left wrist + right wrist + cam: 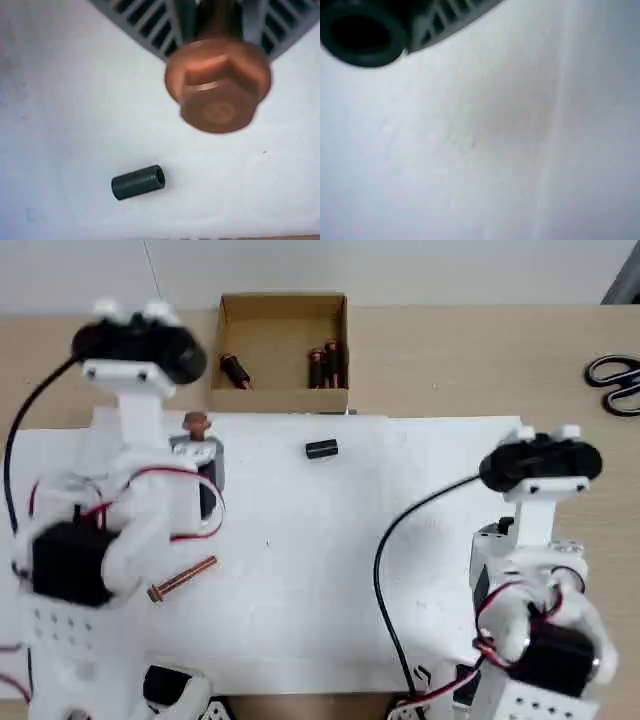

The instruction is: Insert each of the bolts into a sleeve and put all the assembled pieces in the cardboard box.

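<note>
Clamping a copper bolt (218,87) just behind its hex head, the left hand (216,22) hangs closed above the white sheet (400,540), a loose sleeve (138,182) lying nearby. The right hand (407,35) seems closed on another sleeve (362,32). Both parts look rigid, light and smooth, so grip firmly under the head; a second bolt (183,578) lies well short of the cardboard box (283,302)
</note>
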### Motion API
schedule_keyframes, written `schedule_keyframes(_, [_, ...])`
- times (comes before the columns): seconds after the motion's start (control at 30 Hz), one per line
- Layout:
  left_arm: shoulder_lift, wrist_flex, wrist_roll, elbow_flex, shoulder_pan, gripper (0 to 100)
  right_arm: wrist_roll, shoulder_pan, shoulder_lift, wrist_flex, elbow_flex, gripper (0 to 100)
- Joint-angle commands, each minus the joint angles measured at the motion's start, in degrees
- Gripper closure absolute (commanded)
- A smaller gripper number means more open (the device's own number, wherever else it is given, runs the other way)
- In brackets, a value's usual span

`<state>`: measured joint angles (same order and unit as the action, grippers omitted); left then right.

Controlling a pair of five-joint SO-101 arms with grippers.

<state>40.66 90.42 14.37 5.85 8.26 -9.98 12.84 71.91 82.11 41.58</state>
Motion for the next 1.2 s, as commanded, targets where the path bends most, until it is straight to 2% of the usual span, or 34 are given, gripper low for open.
schedule_keyframes(0.0, [9.1, -6.8, 4.7, 10.0, -0.8, 100, 3.5, -1.7, 6.6, -7.3, 5.1, 99.5])
schedule_keyframes(0.2, [25.7, -20.7, 7.1, 29.9, -1.0, 100, 6.0, -14.0, 16.3, -10.5, 15.2, 99.5])
schedule_keyframes(0.37, [39.3, -29.4, 6.0, 43.6, -3.7, 100, 9.8, -21.9, 22.5, -18.6, 24.0, 99.5])
schedule_keyframes(0.63, [51.9, -30.4, 4.6, 57.5, -3.2, 100, 9.6, -32.3, 32.0, -30.0, 38.7, 99.5])
schedule_keyframes(0.87, [56.6, -34.5, 10.6, 62.7, -3.2, 100, 9.6, -42.3, 32.0, -36.4, 45.5, 99.5])
schedule_keyframes(1.07, [56.9, -34.5, 18.4, 63.3, -3.1, 100, 9.5, -46.5, 32.0, -45.1, 51.8, 99.5])
schedule_keyframes(1.17, [57.1, -34.6, 19.6, 63.4, -3.1, 100, 8.9, -48.0, 32.0, -49.3, 53.9, 99.5])
